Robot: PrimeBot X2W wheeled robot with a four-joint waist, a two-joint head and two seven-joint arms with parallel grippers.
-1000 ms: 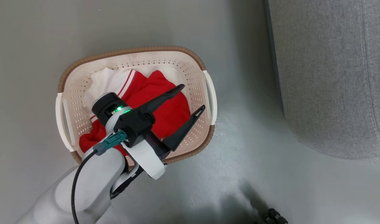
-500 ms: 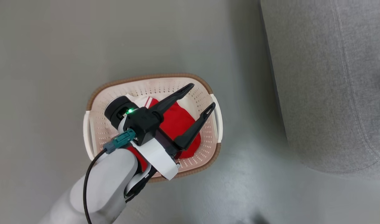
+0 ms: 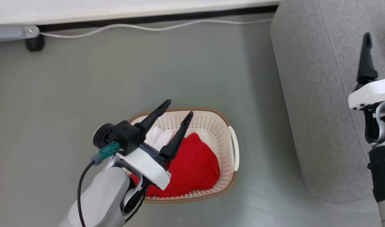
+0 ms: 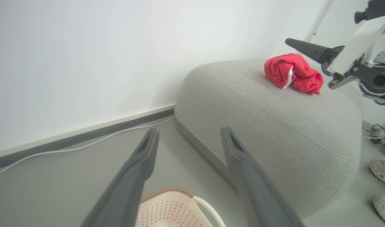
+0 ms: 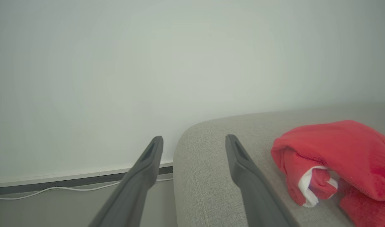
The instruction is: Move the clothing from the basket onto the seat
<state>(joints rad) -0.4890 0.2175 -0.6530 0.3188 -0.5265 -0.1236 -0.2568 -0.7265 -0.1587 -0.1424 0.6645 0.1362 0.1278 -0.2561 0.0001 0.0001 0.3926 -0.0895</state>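
Two red pieces: one garment [image 4: 293,72] is laid on the seat [image 3: 318,110] right of the basket [image 3: 225,117]; clothing [image 3: 195,164] is left inside it. Spread, empty left gripper [image 3: 179,107] was lifted above the basket; right gripper [image 5: 194,138] is spread too. Another pick is needed.

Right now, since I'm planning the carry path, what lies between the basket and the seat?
Bare grey floor, nothing on it, separates the basket from the seat, as the head view shows.

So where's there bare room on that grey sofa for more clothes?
The sofa is bare from its rounded end by the basket up to the red bundle; crowded there, beside the right gripper.
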